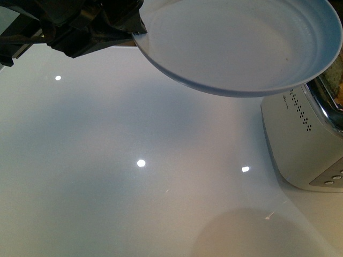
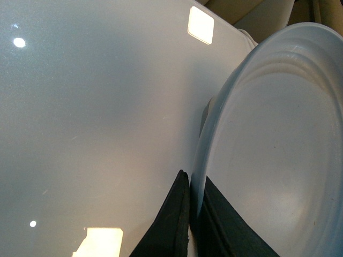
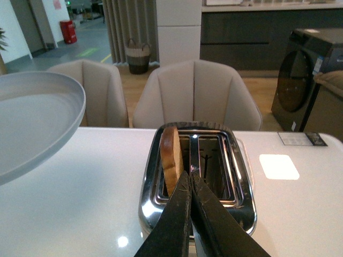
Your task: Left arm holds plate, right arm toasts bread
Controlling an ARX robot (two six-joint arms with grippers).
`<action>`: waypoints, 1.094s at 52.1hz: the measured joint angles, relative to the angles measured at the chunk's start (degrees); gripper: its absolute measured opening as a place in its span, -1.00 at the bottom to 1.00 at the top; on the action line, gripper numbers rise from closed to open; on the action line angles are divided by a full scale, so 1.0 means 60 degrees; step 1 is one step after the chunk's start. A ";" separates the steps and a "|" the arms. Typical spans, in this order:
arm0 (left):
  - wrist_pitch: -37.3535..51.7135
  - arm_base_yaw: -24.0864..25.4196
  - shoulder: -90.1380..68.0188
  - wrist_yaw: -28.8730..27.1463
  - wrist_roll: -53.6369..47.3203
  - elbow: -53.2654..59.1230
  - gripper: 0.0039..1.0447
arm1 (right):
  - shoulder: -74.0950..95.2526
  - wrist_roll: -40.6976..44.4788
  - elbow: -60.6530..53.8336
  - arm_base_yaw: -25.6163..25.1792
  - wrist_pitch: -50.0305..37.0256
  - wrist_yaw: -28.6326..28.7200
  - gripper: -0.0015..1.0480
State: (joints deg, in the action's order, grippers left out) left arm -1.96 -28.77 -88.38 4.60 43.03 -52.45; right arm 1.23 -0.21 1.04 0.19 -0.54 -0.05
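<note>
My left gripper (image 1: pixel 134 29) is shut on the rim of the pale blue plate (image 1: pixel 241 43) and holds it in the air above the white table, next to the toaster. The plate is bare. In the left wrist view the black jaws (image 2: pixel 192 184) pinch the plate's rim (image 2: pixel 214 123). The plate also shows in the right wrist view (image 3: pixel 32 118). The bread (image 3: pixel 170 155) stands upright in one slot of the chrome toaster (image 3: pixel 198 176), its top sticking out. My right gripper (image 3: pixel 190 176) is shut and empty, just above the toaster, close beside the bread.
The toaster's white side with vent holes and buttons shows in the front view (image 1: pixel 305 150). The glossy white table (image 1: pixel 134 176) reflects ceiling lights. Beige chairs (image 3: pixel 195 93) stand behind the table. A dark appliance (image 3: pixel 311 75) is further back.
</note>
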 joint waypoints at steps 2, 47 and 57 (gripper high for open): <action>0.0000 0.0000 0.0000 -0.0018 0.0000 0.0000 -0.95 | -0.0091 0.0000 0.0000 0.0000 0.0029 0.0000 -0.96; 0.0000 -0.0007 0.0025 0.0004 0.0000 0.0000 -0.95 | -0.0146 0.0007 0.0000 0.0000 0.0076 -0.0007 0.82; 0.0000 -0.0007 0.0025 0.0000 0.0000 0.0000 -0.95 | -0.0146 0.0007 0.0000 0.0000 0.0076 -0.0007 0.83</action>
State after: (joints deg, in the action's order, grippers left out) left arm -1.96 -28.82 -88.23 4.60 43.03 -52.45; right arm 0.36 -0.16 1.04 0.19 -0.08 -0.10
